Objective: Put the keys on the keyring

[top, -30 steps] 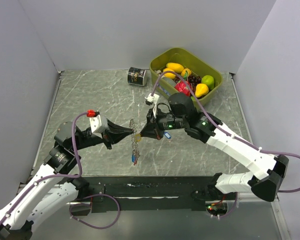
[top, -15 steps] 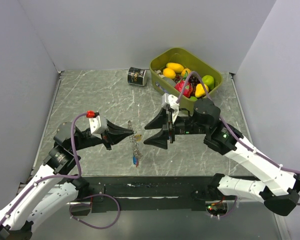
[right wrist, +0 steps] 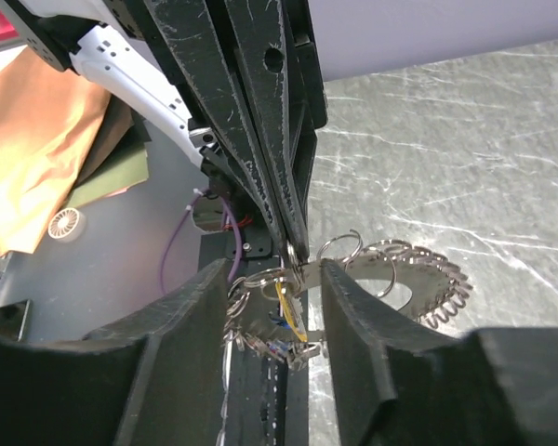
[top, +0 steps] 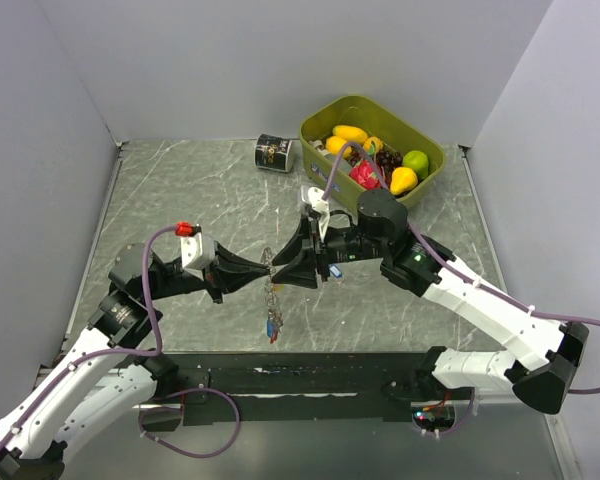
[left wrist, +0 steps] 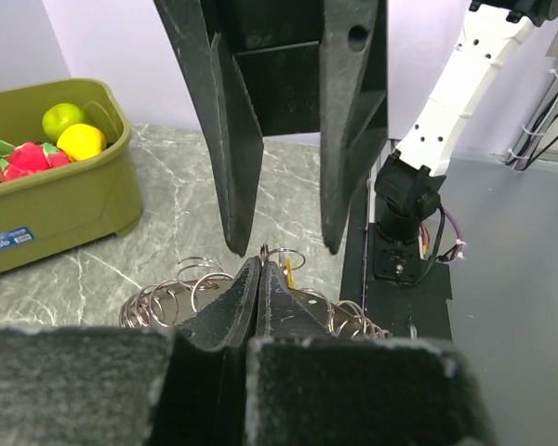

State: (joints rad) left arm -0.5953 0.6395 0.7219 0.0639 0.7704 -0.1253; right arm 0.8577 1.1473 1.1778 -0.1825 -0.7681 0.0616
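Note:
The keyring (top: 269,285), a silvery coil of wire loops, hangs above the table between both arms. My left gripper (top: 263,269) is shut on its top edge; in the left wrist view its tips (left wrist: 262,258) pinch the metal, with loops (left wrist: 179,284) spread on either side. Several keys (top: 272,325) with coloured tags dangle from the ring's lower end. My right gripper (right wrist: 274,279) stands open, one finger (right wrist: 197,311) on each side of the ring (right wrist: 405,279). A yellow-tagged key (right wrist: 289,314) hangs between those fingers. From above, the right gripper (top: 277,268) meets the left tip to tip.
An olive-green bin (top: 320,118) of toy fruit stands at the back right and also shows in the left wrist view (left wrist: 70,200). A black can (top: 274,153) lies on its side at the back centre. Grey walls close in the table on three sides.
The right gripper opened, pulled back to the right, then came in again and now straddles the keyring with narrower jaws. The left gripper held the ring still.

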